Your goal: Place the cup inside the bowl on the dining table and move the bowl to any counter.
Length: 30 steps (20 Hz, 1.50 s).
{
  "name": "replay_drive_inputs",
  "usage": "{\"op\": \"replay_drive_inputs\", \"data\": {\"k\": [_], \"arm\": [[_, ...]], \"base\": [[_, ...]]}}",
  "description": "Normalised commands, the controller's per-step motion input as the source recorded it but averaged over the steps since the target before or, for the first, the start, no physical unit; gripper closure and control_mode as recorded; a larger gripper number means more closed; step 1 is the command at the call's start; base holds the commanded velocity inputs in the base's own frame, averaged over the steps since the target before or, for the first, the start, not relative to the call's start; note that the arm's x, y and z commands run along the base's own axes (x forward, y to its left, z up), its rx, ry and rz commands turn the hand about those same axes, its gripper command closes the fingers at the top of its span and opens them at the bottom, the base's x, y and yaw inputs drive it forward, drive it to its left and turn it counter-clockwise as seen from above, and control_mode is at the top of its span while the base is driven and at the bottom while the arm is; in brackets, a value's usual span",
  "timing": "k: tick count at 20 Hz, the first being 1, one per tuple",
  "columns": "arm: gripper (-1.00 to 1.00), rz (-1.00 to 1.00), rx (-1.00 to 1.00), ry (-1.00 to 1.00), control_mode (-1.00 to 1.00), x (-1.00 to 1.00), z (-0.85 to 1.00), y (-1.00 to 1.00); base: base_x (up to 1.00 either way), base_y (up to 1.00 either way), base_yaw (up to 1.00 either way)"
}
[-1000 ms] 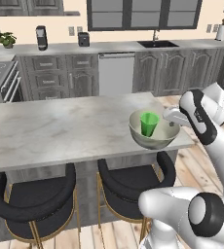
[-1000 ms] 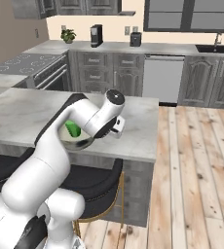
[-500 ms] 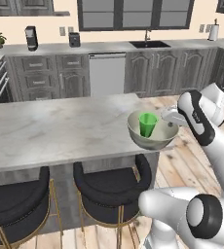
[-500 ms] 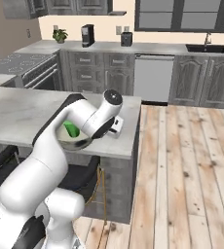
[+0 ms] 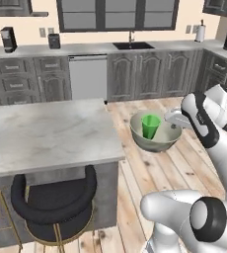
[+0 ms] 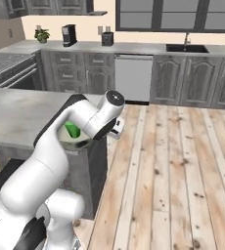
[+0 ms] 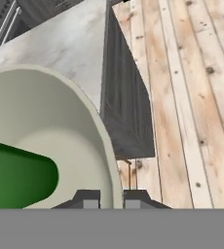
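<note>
arm (image 5: 204,123) bent forward, jaws apparently pinched closed

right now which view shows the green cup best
The left base view: the cup stands whole and upright inside the bowl, nothing in front of it. In the right base view the arm hides all but a green sliver. The hand view crops it to a green patch at the frame's edge.

two rear flanks, one hand close-up

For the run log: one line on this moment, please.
gripper: shut on bowl rim | cup: upright in bowl | bowl: held off dining table, over floor
</note>
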Motion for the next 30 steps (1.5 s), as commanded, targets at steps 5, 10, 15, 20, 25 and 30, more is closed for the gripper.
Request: {"op": "replay_drive_inputs", "data": {"k": [5, 10, 15, 20, 25, 30], "arm": [[1.0, 0.0, 0.0, 0.0, 1.0, 0.0, 0.0, 0.0], [1.0, 0.0, 0.0, 0.0, 1.0, 0.0, 0.0, 0.0], [1.0, 0.0, 0.0, 0.0, 1.0, 0.0, 0.0, 0.0], [1.0, 0.0, 0.0, 0.0, 1.0, 0.0, 0.0, 0.0], [1.0, 0.0, 0.0, 0.0, 1.0, 0.0, 0.0, 0.0], [1.0, 0.0, 0.0, 0.0, 1.0, 0.0, 0.0, 0.0]], "base": [[0.56, -0.88, 0.0], [0.65, -0.84, 0.0], [0.59, -0.55, 0.0], [0.89, -0.31, 0.0], [1.0, -0.14, 0.0], [1.0, -0.1, 0.0]]}}
